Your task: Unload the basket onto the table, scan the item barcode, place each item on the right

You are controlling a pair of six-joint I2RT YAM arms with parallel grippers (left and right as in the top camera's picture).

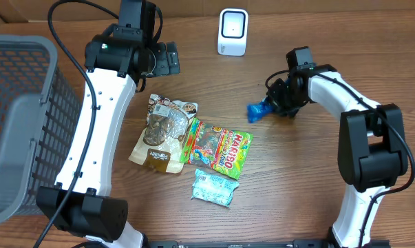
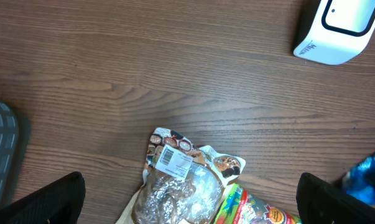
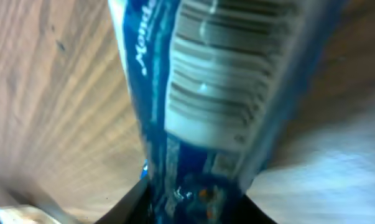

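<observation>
Bare surface [image 1: 217,84] between scanner [image 1: 232,32] and snack packets [image 1: 193,148], mesh basket [image 1: 56,117] blocking the left edge, left arm [image 1: 100,131] lying alongside the packets

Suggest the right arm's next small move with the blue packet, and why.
Probably settle the right gripper firmly on the blue packet before lifting. The packet sits at its fingertips, but whether it is clamped is unclear. Its barcode shows in the wrist view, and the scanner stands apart from it.

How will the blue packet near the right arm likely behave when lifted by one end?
The blue packet would probably flop, since it looks like thin, crinkled film. It is likely light, being small and flat. Its shiny wrapper may slip in a loose grip.
</observation>
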